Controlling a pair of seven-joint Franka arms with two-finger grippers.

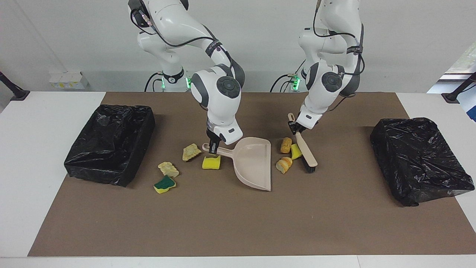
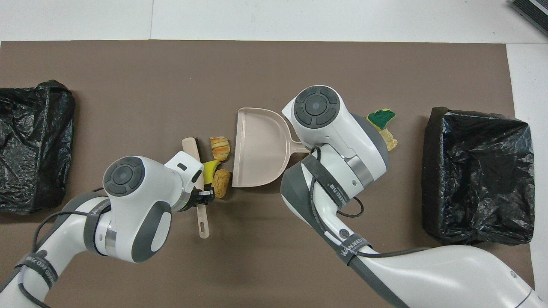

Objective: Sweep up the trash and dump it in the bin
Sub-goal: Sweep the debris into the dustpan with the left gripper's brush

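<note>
Now, trash (image 1: 285, 165): we judge it light, soft; sweep, don't pinch.
Left gripper (image 1: 297, 128): clamped on brush (image 1: 306, 152).
Right gripper (image 1: 213, 150): clamped on dustpan (image 1: 253, 163) handle.

White table (image 1: 52, 111) carries a brown mat (image 1: 238, 223), apparently paper.
</note>
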